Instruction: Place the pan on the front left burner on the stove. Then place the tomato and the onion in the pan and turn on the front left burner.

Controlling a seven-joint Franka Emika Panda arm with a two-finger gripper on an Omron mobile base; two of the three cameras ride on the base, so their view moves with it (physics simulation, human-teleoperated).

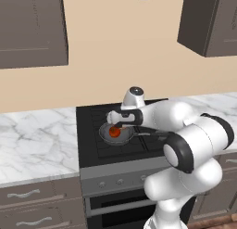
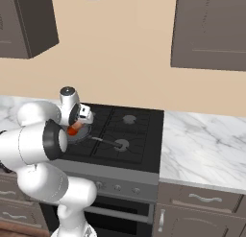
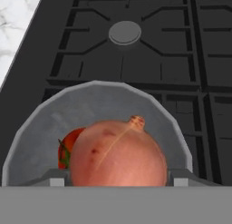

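The dark grey pan (image 3: pixel 97 105) sits on the black stove (image 1: pixel 90 140) over the front left burner, which it hides. Its long handle (image 1: pixel 149 134) points right. My gripper (image 3: pixel 118 180) is shut on the pale orange-pink onion (image 3: pixel 118 153) and holds it low over the middle of the pan. The red tomato (image 3: pixel 68 148) lies in the pan, half hidden behind the onion's left side. In the left base view the hand (image 1: pixel 121 117) hovers just above the pan (image 1: pixel 118 135), with a red-orange ball (image 1: pixel 114 131) under it.
The rear left burner cap (image 3: pixel 124 32) and its grates lie beyond the pan. Small knobs (image 1: pixel 111 182) line the steel front panel above the oven door. Marble counters (image 1: pixel 32 140) flank the stove on both sides (image 2: pixel 206 145). Dark wall cabinets (image 1: pixel 32 28) hang above.
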